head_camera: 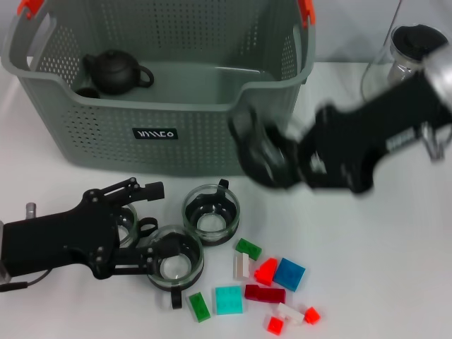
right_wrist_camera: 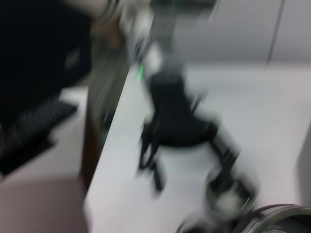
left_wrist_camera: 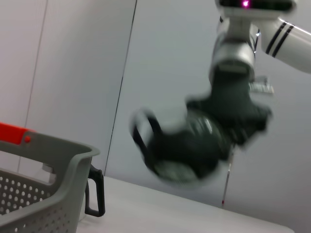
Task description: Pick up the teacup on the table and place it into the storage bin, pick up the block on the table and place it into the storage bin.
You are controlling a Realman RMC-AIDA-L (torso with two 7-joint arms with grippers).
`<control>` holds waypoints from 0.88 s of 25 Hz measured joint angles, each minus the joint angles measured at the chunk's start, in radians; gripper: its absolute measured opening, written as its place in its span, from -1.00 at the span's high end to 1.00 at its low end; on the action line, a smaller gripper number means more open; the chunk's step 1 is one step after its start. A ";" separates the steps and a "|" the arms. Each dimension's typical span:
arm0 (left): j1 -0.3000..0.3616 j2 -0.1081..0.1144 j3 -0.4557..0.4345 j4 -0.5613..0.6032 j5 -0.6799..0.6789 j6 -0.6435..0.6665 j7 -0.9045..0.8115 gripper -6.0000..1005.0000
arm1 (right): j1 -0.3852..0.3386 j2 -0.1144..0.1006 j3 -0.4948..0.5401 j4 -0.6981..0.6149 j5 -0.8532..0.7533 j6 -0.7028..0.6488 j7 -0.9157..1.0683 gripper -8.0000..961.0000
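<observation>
While right pincer hangs blurred just off storage bin front corner, grip state unclear, bare desk lies beneath. Left pincer spread around glass teacup, near coloured blocks.

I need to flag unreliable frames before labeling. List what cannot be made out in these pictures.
- Right gripper, head view: smeared by motion; open or shut, and any load, unreadable.
- Third glass cup, head view: mostly hidden under the left gripper.
- Small dark object in the storage bin: partly hidden by the bin wall.
- Glass pitcher: partly covered by the right arm.
- Right wrist view: blurred throughout.
</observation>
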 joint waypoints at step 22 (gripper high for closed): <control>-0.009 0.022 0.012 0.027 0.007 0.017 0.025 -0.86 | 0.327 0.007 -0.104 0.548 -0.025 0.914 0.144 0.87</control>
